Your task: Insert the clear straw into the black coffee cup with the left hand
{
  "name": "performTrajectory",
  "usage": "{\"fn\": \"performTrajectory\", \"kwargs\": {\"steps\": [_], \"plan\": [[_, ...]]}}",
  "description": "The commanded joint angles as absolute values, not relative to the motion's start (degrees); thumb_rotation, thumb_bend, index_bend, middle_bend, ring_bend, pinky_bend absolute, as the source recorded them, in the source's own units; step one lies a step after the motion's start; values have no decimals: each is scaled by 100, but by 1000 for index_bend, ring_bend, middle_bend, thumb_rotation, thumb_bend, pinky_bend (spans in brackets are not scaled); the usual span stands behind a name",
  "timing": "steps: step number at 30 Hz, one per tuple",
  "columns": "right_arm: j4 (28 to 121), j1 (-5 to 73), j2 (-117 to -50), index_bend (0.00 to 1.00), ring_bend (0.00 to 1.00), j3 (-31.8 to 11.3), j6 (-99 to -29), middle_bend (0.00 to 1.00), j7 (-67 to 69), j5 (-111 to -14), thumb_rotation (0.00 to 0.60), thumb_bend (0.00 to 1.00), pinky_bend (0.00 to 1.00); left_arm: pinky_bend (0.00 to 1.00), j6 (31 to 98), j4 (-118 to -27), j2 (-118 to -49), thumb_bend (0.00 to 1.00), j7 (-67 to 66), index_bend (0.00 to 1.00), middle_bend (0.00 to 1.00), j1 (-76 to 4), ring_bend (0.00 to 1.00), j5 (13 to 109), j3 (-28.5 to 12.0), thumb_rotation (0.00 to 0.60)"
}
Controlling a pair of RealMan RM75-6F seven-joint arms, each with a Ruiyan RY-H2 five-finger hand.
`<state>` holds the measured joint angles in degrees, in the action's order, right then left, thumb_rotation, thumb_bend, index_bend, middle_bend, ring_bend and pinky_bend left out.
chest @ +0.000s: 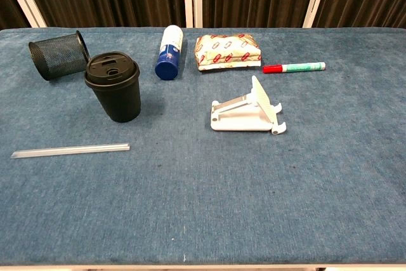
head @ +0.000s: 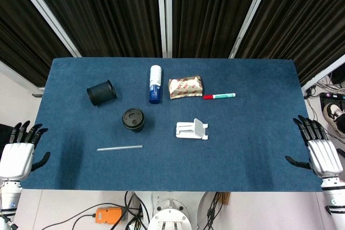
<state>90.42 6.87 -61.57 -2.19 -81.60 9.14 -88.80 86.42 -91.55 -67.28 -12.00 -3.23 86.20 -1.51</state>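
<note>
The clear straw [head: 119, 147] [chest: 70, 150] lies flat on the blue table, in front of the black coffee cup [head: 133, 119] [chest: 113, 88]. The cup stands upright with its lid on. My left hand [head: 20, 152] is at the table's left edge, open, fingers spread, well to the left of the straw. At the right edge, far from both objects, my right hand [head: 319, 149] is open too. Neither hand appears in the chest view.
A black mesh pen holder [head: 101, 92] [chest: 58, 55] lies on its side behind the cup. Further right are a blue-and-white bottle [head: 155, 83] [chest: 169, 52], a snack packet [head: 185, 86] [chest: 228, 51], a red-capped marker [head: 219, 96] [chest: 294, 67] and a white phone stand [head: 192, 130] [chest: 247, 110].
</note>
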Motion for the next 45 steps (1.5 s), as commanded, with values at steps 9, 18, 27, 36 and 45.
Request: {"fn": "performTrajectory", "kwargs": {"steps": [9, 18, 27, 36, 45], "plan": [[9142, 783, -5977, 0, 0, -362, -8164, 67, 830, -8815, 600, 222, 24, 0, 8364, -9671, -6953, 203, -1933, 236, 157, -621, 18, 8572, -278, 600], [9314, 790, -5786, 0, 0, -427, -8173, 67, 692, -8713, 600, 221, 25, 0, 7445, -10262, -7698, 200, -3780, 308, 160, -1277, 24, 8250, -342, 600], [9316, 799, -5783, 0, 0, -407, -8088, 67, 688, -8643, 600, 221, 24, 0, 7088, -10269, -8787, 207, -5161, 363, 160, -1731, 24, 7603, -473, 600], [9279, 788, -5829, 0, 0, -385, -8036, 67, 688, -8577, 600, 221, 25, 0, 6960, -10008, -9408, 227, -5477, 397, 160, -2006, 21, 6914, -594, 600], [9276, 780, -5841, 0, 0, -380, -8009, 67, 673, -8532, 600, 221, 25, 0, 7021, -9604, -9847, 223, -5449, 450, 162, -2168, 18, 6552, -577, 600]]}}
